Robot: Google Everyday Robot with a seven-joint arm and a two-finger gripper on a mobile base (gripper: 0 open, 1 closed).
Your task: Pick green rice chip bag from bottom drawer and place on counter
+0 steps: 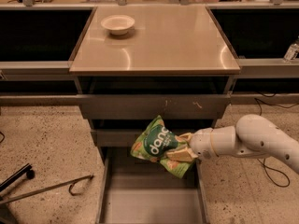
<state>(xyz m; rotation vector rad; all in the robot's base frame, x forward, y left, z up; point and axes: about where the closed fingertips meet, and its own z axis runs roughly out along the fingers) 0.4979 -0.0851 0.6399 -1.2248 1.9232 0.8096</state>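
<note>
Gripping the right side of the green rice chip bag (pixel 156 145), the jaws are closed on it, one tan finger above the crinkled foil and one below.

- Gripper (pixel 180 148): just right of centre in the scene, level with the front of the middle drawer (pixel 114 137), over the far right part of the open bottom drawer (pixel 105 190).
- Green rice chip bag: held in the air and tilted, logo facing up and toward the camera. Its upper corner overlaps the middle drawer front; its lower corner hangs above the grey drawer floor. It touches neither the floor of the drawer nor the bench (pixel 173 45).
- Arm (pixel 252 141): white and rounded, entering from the right edge and reaching left to the bag.
- Bottom drawer: pulled out toward the near side, with its flat floor showing under the bag.
- Top drawer (pixel 149 106): grey front with scratches, just under the bench.
- Bench: glossy tan top at the far side, carrying a pale bowl (pixel 117 24) at its far left corner.
- Floor: speckled, with a metal hooked rod (pixel 51 187) at near left and a dark cable (pixel 269 171) at right.
- Bottle (pixel 291 50): on the dark shelf at far right.
</note>
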